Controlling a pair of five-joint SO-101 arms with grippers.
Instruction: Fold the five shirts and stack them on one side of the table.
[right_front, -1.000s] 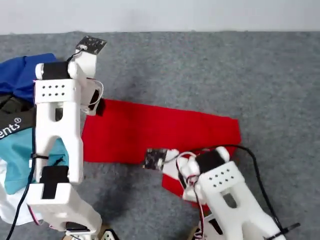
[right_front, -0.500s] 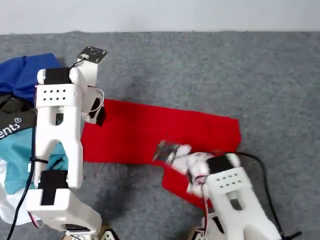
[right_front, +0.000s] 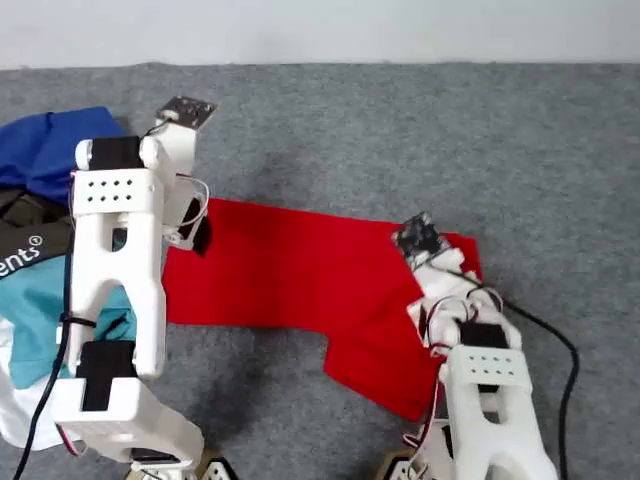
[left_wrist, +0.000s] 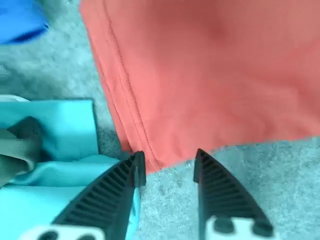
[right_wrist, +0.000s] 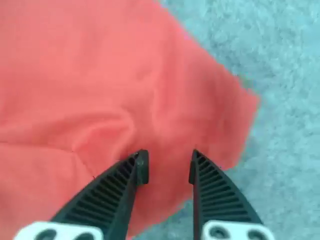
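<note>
Teal shirt (left_wrist: 55, 132), just beside parted left tool (left_wrist: 169, 161)

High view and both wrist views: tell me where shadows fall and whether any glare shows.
High view: even light, a soft shadow on the grey table beside the left arm, no glare. Left wrist view: flat light on the red shirt, no glare. Right wrist view: a wrinkle ahead of the right hand casts a faint shadow.
</note>
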